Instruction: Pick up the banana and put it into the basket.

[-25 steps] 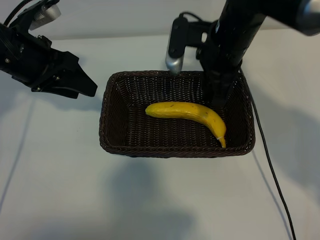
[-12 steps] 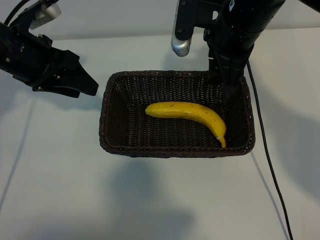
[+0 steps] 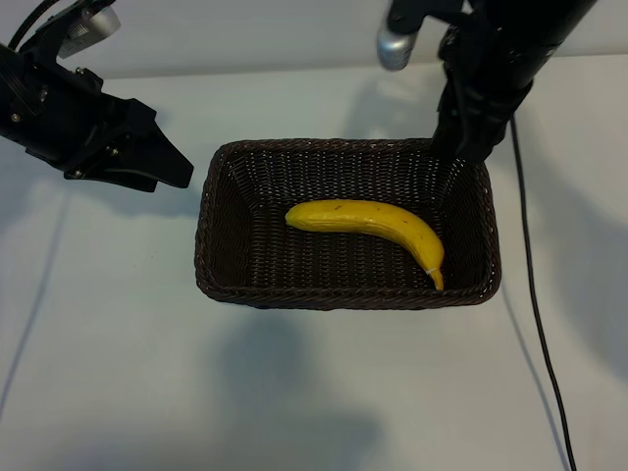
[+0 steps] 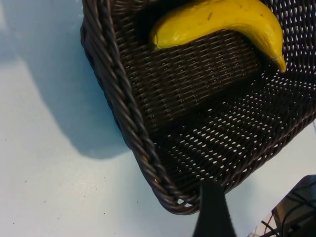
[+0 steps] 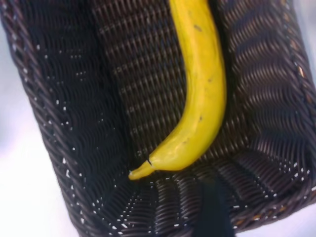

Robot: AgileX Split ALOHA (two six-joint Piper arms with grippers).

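Observation:
The yellow banana [image 3: 373, 228] lies loose on the floor of the dark woven basket [image 3: 211, 231], its stem tip toward the right wall. My right gripper [image 3: 457, 157] hangs open above the basket's far right corner, apart from the banana and holding nothing. In the right wrist view the banana [image 5: 202, 89] curves across the basket [image 5: 44, 113] beyond one dark finger [image 5: 212, 210]. My left gripper [image 3: 165, 165] is open and empty over the table left of the basket. The left wrist view shows the basket's braided rim [image 4: 126, 103], the banana [image 4: 217, 19] inside and one finger [image 4: 212, 212].
The basket stands mid-table on a white surface. A black cable [image 3: 535, 324] trails down the table right of the basket. A silver cylinder [image 3: 395, 44] on the right arm sits above the basket's far edge.
The right arm has lifted out of the basket and drawn back toward the far right, away from the banana. Banana, basket and left arm have not moved.

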